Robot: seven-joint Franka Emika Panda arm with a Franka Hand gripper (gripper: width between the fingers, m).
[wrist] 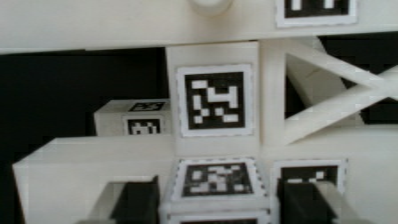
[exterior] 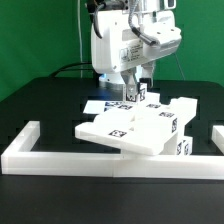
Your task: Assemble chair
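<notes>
The chair is partly put together from white tagged parts. In the exterior view my gripper (exterior: 136, 97) hangs just above the far edge of a flat tagged slab (exterior: 125, 128) that rests tilted on the front rail. In the wrist view my gripper (wrist: 217, 197) is shut on a narrow white tagged part (wrist: 215, 183), with a dark finger (wrist: 137, 199) on each side of it. Just beyond stands a white bar with a large tag (wrist: 217, 99), joined to a cross-braced white piece (wrist: 331, 88). A small tagged block (wrist: 139, 118) lies beside it.
A low white border rail (exterior: 60, 160) runs along the front and up both sides. More white tagged parts (exterior: 184, 112) lie at the exterior view's right. The marker board (exterior: 98, 105) lies flat behind the slab, near the arm's base. A green backdrop closes the far side.
</notes>
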